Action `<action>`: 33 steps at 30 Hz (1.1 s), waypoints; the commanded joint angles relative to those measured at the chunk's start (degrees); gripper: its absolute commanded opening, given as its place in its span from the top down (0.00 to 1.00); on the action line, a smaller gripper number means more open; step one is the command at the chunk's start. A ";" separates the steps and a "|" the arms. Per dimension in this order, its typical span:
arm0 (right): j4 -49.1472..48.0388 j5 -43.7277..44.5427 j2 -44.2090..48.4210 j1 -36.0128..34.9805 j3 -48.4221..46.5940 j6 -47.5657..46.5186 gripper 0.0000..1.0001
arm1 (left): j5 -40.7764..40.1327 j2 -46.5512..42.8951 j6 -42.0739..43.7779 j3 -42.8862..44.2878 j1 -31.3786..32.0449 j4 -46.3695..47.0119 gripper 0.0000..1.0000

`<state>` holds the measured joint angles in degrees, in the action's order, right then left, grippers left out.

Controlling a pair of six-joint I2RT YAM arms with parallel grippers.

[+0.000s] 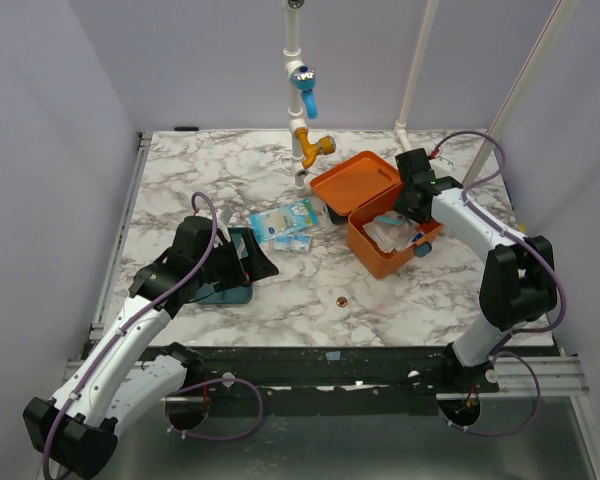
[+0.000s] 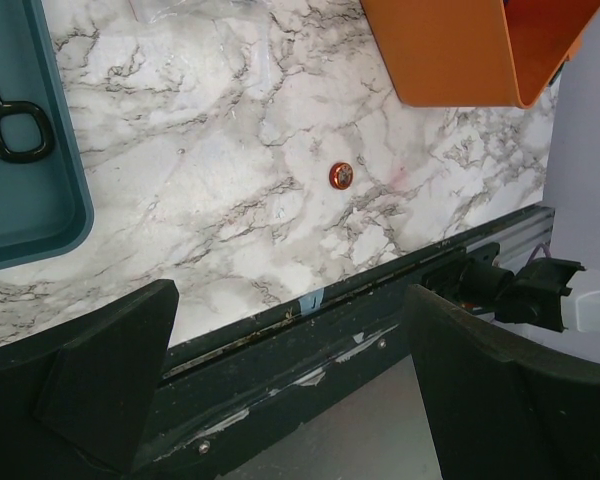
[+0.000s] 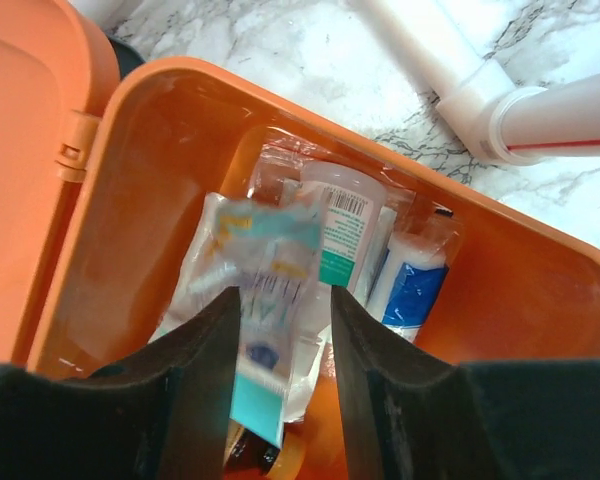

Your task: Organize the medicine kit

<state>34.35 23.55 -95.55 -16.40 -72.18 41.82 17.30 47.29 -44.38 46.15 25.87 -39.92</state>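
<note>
The medicine kit (image 1: 370,255) lies open under the right gripper (image 3: 283,305), whose fingers (image 3: 190,400) sit either side of a packet (image 3: 270,250); pinching or loose, I cannot tell. Drop it flat inside, lift straight up

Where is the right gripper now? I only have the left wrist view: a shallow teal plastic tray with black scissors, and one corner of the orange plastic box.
Observer: The right gripper hangs over the open orange rectangular plastic medicine kit, fingers apart.
Operator: Anything packed already?
Observer: Yes, a white bottle with a teal label and a blue-and-white wrapped roll lie inside.
Operator: Anything left outside?
Observer: Pale blue packets lie on the marble table, left of the kit.
</note>
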 commanded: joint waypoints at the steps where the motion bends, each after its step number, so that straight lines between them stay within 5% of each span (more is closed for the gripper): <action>1: 0.27 0.01 -0.29 0.85 -3.12 0.67 0.53 | 1.16 -0.11 1.13 -0.75 -0.47 1.16 0.02; 17: -1.47 -17.28 11.73 -3.13 -3.15 -10.10 0.46 | 0.96 2.62 2.50 1.50 -1.26 0.77 0.02; 33: -4.46 -18.91 12.51 -25.06 -5.13 -13.33 0.35 | -0.60 0.56 1.73 2.50 -1.35 -0.90 0.01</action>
<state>31.83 4.99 -81.73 -38.04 -76.20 29.43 17.50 49.69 -42.85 47.46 24.82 -40.05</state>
